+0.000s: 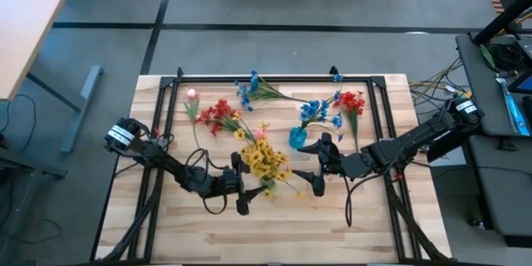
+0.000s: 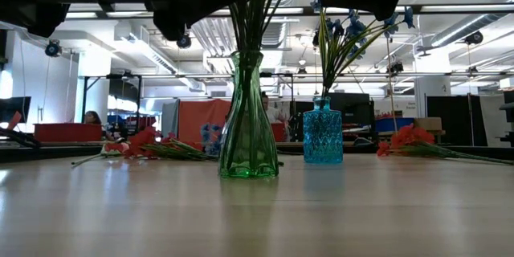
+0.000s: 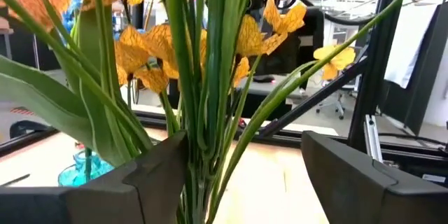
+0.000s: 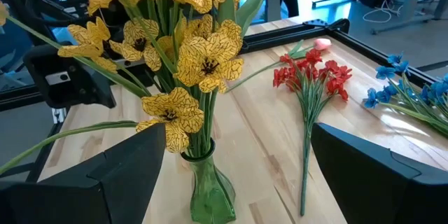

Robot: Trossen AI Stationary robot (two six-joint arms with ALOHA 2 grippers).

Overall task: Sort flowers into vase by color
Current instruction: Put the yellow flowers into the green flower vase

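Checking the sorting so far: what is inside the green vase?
The green vase holds yellow flowers and a pink tulip, stems bunched in its neck. Water or anything at its bottom cannot be made out.

I see the wooden counter under the jaws, its black frame beyond them, and a person far behind.

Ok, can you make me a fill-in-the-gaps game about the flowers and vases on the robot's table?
1. The yellow flowers stand in the ____ vase.
2. The blue vase holds ____ flowers.
3. The red sprig lies on the ____, not in a vase.
4. The left end effector has its fingers on either side of the yellow flowers' ____.

Missing words: green; blue; table; stems
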